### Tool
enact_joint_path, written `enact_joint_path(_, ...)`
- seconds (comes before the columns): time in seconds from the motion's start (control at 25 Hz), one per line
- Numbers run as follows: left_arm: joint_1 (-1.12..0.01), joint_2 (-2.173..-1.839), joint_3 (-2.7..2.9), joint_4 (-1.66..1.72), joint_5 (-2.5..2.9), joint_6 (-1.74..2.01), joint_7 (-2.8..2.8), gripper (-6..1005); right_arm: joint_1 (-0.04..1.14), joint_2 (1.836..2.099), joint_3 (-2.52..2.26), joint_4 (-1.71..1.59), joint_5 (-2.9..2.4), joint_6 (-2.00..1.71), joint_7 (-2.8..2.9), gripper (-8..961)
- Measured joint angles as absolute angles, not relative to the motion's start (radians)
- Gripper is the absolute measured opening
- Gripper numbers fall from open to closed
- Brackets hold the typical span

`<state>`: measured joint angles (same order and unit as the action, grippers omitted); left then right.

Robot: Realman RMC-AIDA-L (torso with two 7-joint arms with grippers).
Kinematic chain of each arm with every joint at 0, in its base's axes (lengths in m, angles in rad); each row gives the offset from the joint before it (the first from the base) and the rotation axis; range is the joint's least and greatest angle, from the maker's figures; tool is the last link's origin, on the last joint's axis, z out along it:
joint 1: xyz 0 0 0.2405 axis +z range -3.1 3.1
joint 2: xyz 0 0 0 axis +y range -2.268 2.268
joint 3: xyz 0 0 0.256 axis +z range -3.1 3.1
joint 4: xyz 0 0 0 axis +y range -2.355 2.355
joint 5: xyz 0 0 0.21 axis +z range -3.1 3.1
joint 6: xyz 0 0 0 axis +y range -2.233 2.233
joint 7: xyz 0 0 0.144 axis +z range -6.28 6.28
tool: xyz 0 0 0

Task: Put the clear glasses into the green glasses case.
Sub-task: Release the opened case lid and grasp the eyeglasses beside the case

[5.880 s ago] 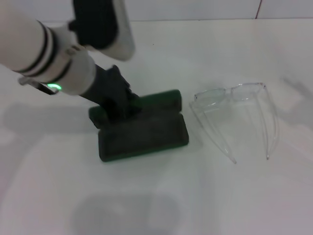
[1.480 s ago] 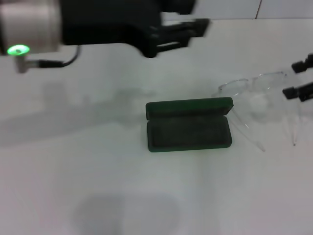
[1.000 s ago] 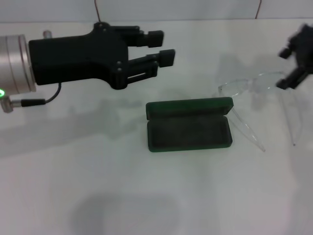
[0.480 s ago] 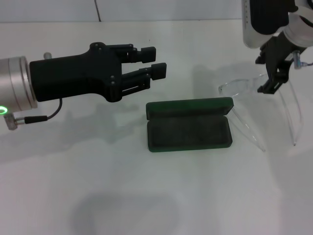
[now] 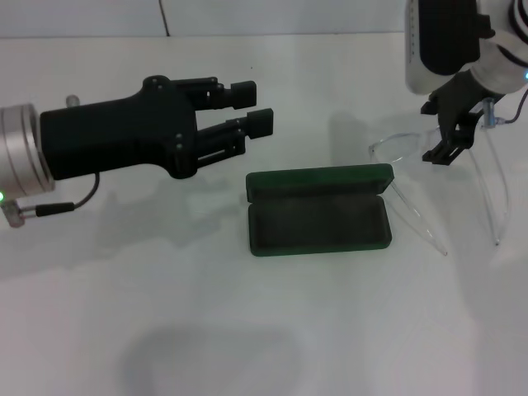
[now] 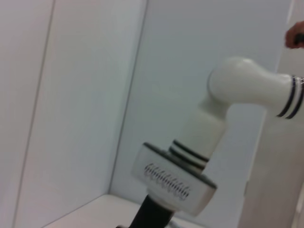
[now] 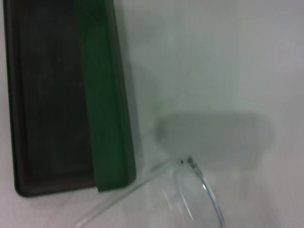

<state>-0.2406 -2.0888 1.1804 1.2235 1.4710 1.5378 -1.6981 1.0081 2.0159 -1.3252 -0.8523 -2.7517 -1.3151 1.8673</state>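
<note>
On the white bench, the green glasses case lies open near the middle, its lid tipped back on the far side and its dark lined tray facing up. Just beside the case, on the robot's right, the clear glasses rest unfolded, with the lenses on the far side and both long arms reaching toward the robot; the nearer arm runs close past the case's right end. The right claw hangs over the lens front, at the middle of the frame, its dark fingers pointing down and spread apart; whether they touch the plastic cannot be told. Its wrist camera looks down on the case's end and one lens corner. The left claw hovers above the bench, left of and beyond the case, well apart from the glasses, fingers parted and holding nothing.
</note>
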Motion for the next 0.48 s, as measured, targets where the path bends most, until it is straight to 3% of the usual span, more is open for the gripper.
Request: enact_joint_path(0.48,-0.249,-2.085,1.179,1.172,1.447,1.573,-1.672,427,0.992,2.016,-1.319,-0.793,-2.696,-1.268,1.822,719)
